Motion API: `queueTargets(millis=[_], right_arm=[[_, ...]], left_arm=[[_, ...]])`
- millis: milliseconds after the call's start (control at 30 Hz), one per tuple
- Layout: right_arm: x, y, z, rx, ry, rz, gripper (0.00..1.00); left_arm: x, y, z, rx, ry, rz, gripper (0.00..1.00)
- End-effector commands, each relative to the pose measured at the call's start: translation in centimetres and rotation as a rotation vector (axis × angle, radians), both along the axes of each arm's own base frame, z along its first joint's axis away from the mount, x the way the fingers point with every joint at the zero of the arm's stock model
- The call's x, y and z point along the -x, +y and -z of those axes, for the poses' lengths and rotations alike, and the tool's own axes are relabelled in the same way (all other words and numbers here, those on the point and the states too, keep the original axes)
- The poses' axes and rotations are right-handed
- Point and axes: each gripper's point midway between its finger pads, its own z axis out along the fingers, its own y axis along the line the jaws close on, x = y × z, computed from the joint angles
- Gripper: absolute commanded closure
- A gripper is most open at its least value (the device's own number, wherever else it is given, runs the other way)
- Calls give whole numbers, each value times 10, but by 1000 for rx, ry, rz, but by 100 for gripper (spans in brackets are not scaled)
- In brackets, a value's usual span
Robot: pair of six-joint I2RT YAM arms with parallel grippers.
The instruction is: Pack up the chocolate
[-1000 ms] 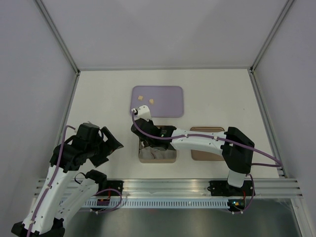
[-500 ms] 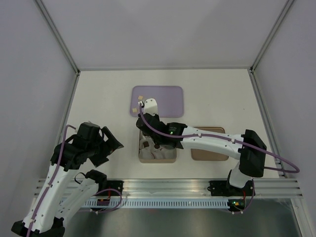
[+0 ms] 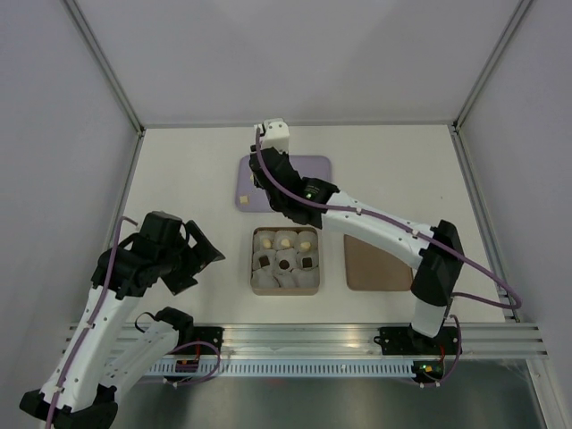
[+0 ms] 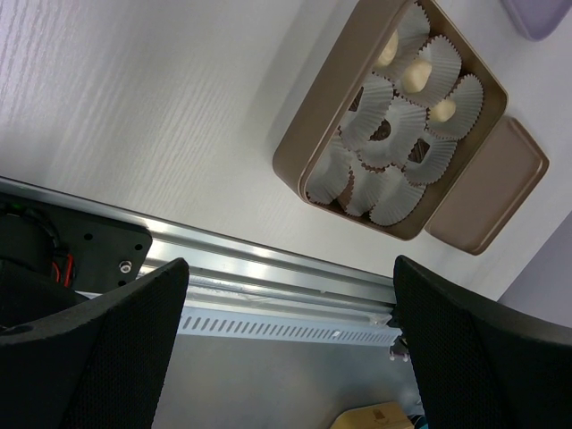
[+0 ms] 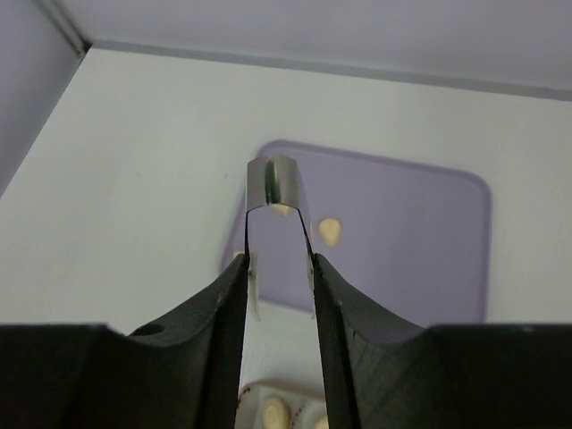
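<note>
- Right arm has swung away from over the box (image 3: pixel 285 292) and now reaches past it, so the box lies uncovered.
- Right end effector (image 5: pixel 273 183) is partly open, its tips apart with nothing visible between them, above the purple tray (image 3: pixel 317 170) on the far side of the box.
- Left end effector (image 4: pixel 288 268) is released, its fingers spread wide, and hangs to the left of the box.
- Chocolate (image 3: pixel 285 239): three tan pieces sit in paper cups (image 3: pixel 265 281) in the box's far row, three dark pieces sit in the middle row, and a few tan pieces lie on the tray beyond the box.
- Brown lid (image 3: pixel 378 262) lies flat on the table (image 3: pixel 179 170) just right of the box.
</note>
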Motion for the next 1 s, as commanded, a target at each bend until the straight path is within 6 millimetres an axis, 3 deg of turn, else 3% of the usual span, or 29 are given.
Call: queueTargets(millis=[0, 167, 200, 267, 300, 433, 967], right_arm=[[-42, -1, 1, 4, -48, 88, 60], [-84, -1, 8, 1, -78, 178, 60], [-91, 2, 21, 17, -71, 188, 60], [-105, 0, 19, -11, -86, 215, 60], [-111, 4, 33, 2, -77, 219, 60], [-134, 1, 46, 8, -74, 262, 60], [-145, 2, 110, 30, 22, 253, 59]], left_arm=[[-5, -4, -12, 26, -23, -14, 0], [-8, -5, -13, 31, -29, -18, 0], [-8, -5, -12, 30, -30, -18, 0], [-11, -1, -11, 10, -42, -30, 1], [-11, -1, -10, 7, -43, -30, 1], [-13, 0, -9, 7, -53, -34, 0], [-8, 2, -3, 5, -52, -37, 0]])
